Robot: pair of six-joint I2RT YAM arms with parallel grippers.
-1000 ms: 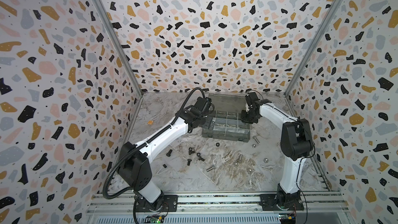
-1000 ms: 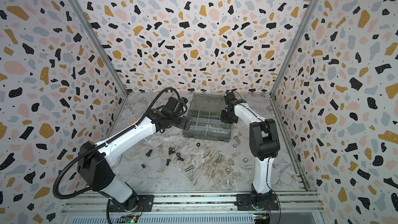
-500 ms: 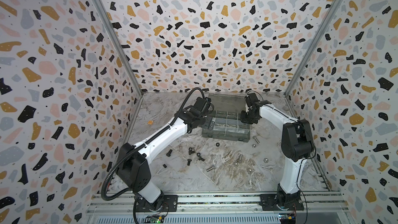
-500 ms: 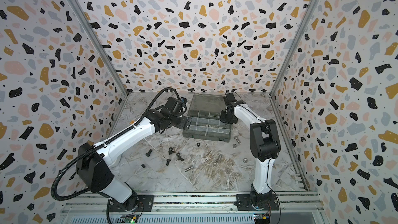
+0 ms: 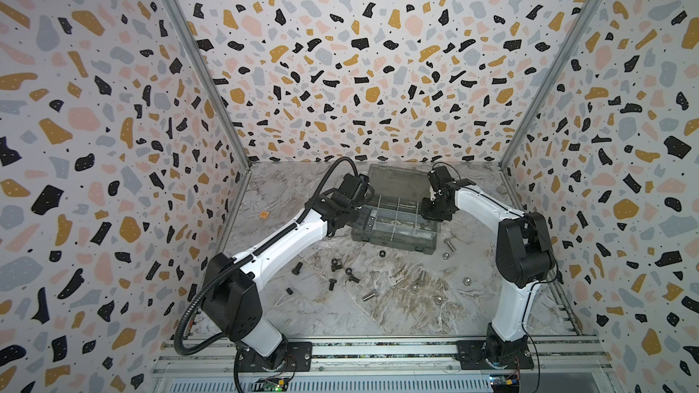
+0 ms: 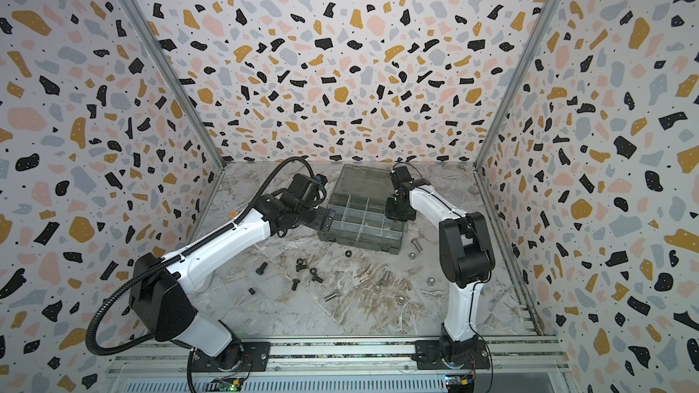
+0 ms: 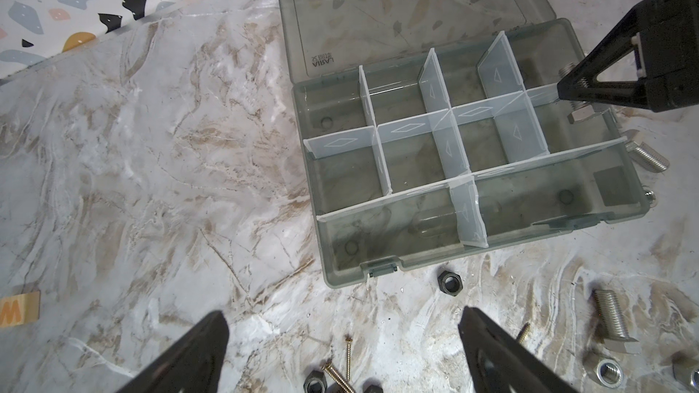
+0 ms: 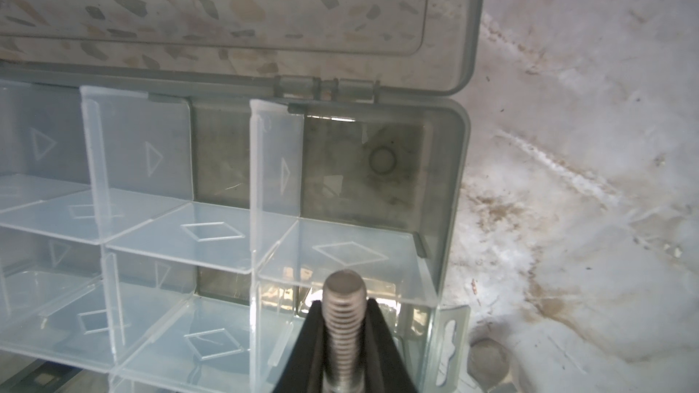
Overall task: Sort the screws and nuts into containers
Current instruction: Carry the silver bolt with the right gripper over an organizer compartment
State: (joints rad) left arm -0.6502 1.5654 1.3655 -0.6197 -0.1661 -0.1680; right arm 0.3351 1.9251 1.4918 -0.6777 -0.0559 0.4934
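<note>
Still, the right hand (image 8: 343,306) stays clenched on a silver screw (image 8: 343,328) above the containers (image 8: 450,183) (left hand (image 7: 342,313) gaping).

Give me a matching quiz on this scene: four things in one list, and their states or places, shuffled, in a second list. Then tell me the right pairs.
Things:
1. left gripper
2. right gripper
3. lid
4. black nut

States or places:
A. loose on the table, close to the organiser box
B. shut on a silver bolt
C. open, holding nothing
D. swung open behind the compartments

Pairs: 1-C, 2-B, 3-D, 4-A
</note>
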